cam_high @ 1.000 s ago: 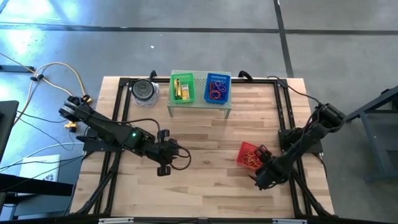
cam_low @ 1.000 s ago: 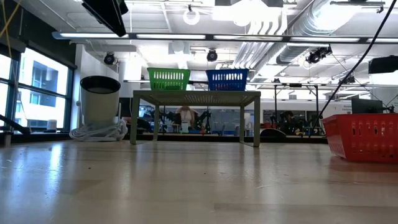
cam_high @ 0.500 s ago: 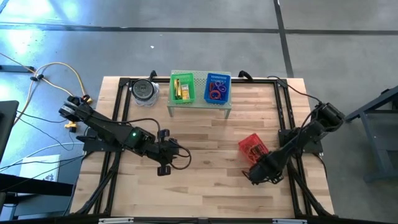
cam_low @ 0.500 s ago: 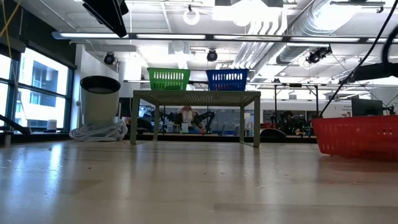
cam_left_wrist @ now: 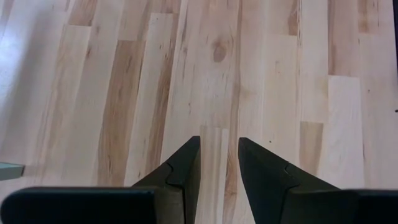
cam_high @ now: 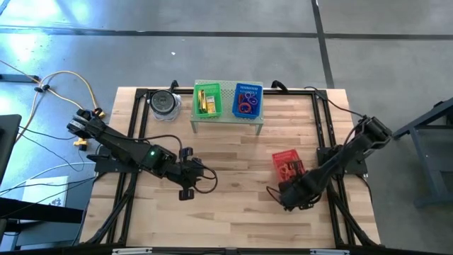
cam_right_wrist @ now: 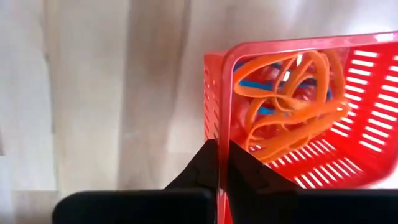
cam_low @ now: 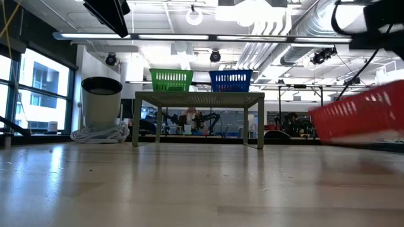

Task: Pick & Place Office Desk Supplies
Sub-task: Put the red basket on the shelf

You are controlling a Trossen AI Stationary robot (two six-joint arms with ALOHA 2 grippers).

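Right pincer (cam_right_wrist: 222,163) pinches the red basket's (cam_right_wrist: 298,112) rim, orange bands (cam_right_wrist: 292,106) inside; left pincer (cam_left_wrist: 219,163) hovers slightly parted above the bench (cam_left_wrist: 186,74).

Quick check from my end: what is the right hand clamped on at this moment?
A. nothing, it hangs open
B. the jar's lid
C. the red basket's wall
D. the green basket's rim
C: in the right wrist view the right hand pinches the wall of the red basket holding orange bands.

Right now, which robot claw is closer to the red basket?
The right claw: it pinches the red basket's rim and holds it. The left claw sits far across the table, near the middle.
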